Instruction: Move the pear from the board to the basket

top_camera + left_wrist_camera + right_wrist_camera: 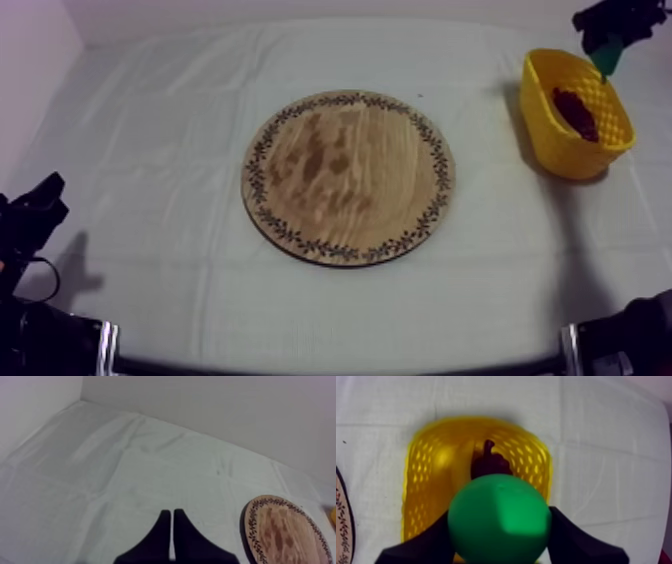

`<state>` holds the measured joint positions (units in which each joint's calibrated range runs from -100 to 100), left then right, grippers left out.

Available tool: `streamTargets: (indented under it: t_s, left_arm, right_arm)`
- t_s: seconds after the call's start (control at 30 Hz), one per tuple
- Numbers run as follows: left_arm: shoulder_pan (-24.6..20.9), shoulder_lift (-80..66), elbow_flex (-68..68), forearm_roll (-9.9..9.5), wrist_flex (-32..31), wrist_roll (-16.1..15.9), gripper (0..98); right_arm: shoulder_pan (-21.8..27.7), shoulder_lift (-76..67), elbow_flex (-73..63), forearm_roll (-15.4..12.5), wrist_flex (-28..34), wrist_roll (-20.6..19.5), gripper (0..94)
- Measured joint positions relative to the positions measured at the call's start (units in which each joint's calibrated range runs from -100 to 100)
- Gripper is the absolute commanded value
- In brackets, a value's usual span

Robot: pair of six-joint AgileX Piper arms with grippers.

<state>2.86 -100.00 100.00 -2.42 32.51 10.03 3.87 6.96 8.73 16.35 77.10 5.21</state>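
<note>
My right gripper [607,50] hangs over the far end of the yellow basket [548,130] at the table's right side, shut on the green pear [608,66]. Seen from the right wrist, the pear [499,518] sits between the two black fingers [571,538], directly above the basket [423,466]. The round wooden board [348,177] with its patterned rim lies bare in the middle of the table. My left gripper [40,205] rests low at the left edge; in its own view its fingers [172,531] lie together as a narrow wedge.
A dark red bunch of grapes [576,112] lies inside the basket, under the pear [488,463]. The board's rim [342,521] is just left of the basket. The board [285,531] lies to the right of the left gripper.
</note>
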Motion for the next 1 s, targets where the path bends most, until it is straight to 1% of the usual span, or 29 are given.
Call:
streamTargets:
  t_s: [0.17, 0.27, 0.33, 0.43, 0.6, 0.7, 0.83, 1.0]
  left_arm:
    - [0.00, 0.00, 0.00, 0.00, 0.00, 0.00, 0.1]
    - [0.00, 0.00, 0.00, 0.00, 0.00, 0.00, 0.1]
    - [0.00, 0.00, 0.00, 0.00, 0.00, 0.00, 0.1]
    - [0.00, 0.00, 0.00, 0.00, 0.00, 0.00, 0.1]
    - [0.00, 0.00, 0.00, 0.00, 0.00, 0.00, 0.1]
    - [0.00, 0.00, 0.00, 0.00, 0.00, 0.00, 0.1]
    - [0.00, 0.00, 0.00, 0.00, 0.00, 0.00, 0.1]
    - [0.00, 0.00, 0.00, 0.00, 0.00, 0.00, 0.1]
  right_arm:
    - [1.06, 0.73, 7.66, -0.02, -6.37, -0.17, 33.3]
    - [1.43, 1.24, 12.21, 0.04, -11.73, -0.85, 33.7]
    - [1.71, 1.62, 14.94, 0.04, -13.57, -0.96, 33.8]
    - [1.93, 2.44, 17.69, -0.36, -17.69, -0.96, 38.2]
    - [2.04, 3.11, 18.86, -1.17, -21.48, -1.09, 54.1]
    - [2.04, 2.75, 18.57, -1.58, -22.61, -0.98, 59.5]
    - [2.04, 0.90, 19.11, -1.81, -23.85, -0.44, 62.0]
    - [1.84, -3.52, 22.02, -1.75, -26.52, 0.01, 60.9]
